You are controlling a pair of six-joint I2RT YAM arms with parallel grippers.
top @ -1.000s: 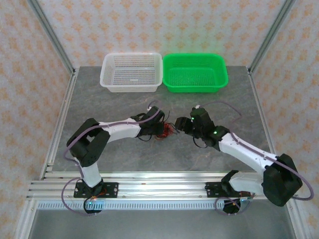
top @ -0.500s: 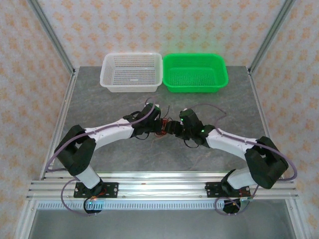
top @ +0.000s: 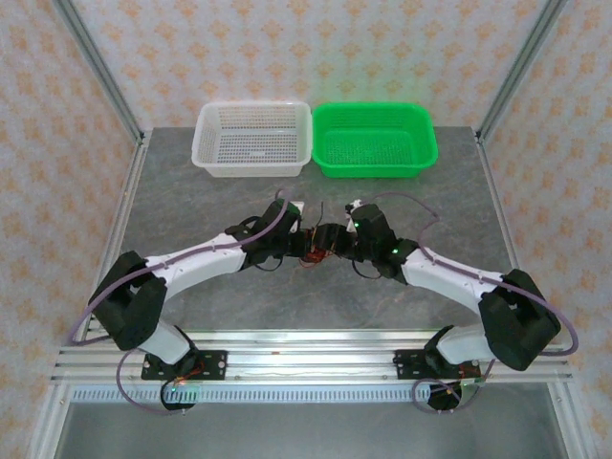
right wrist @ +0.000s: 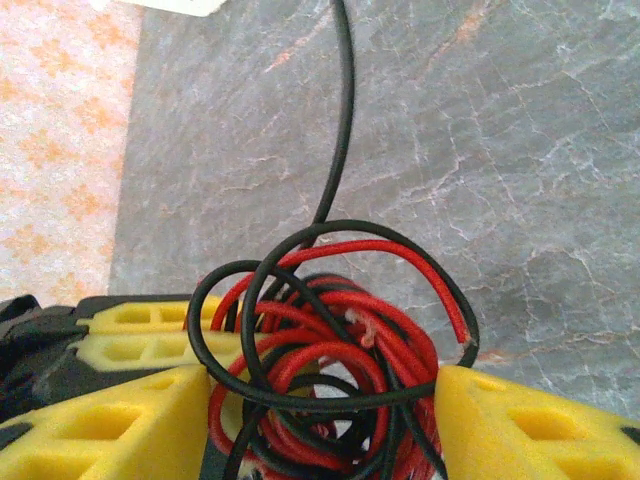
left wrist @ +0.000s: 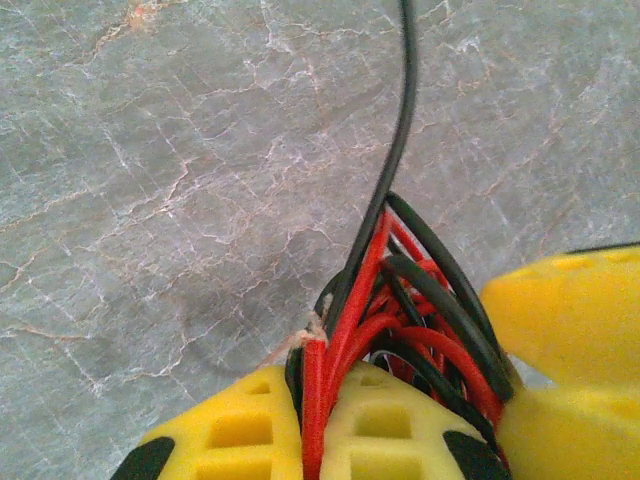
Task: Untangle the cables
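The cables (top: 314, 252) are one tight knot of thin red and black wires in the middle of the table, between the two grippers. My left gripper (top: 302, 239) comes in from the left. In the left wrist view its yellow fingers (left wrist: 230, 430) are pressed together on red and black strands of the cables (left wrist: 400, 300), and one black wire runs up and away over the table. My right gripper (top: 331, 239) faces it from the right. In the right wrist view it (right wrist: 320, 410) is open, its fingers (right wrist: 530, 430) wide apart on either side of the cables (right wrist: 330, 330).
A white basket (top: 251, 167) and a green basket (top: 375, 170) stand side by side at the far edge of the grey marble table (top: 191, 191). Metal frame posts rise at the back corners. Both forearms stretch low across the table's middle.
My right gripper has swung left and reached the knot, now straddling it. My left arm has risen a little, still holding the wires.
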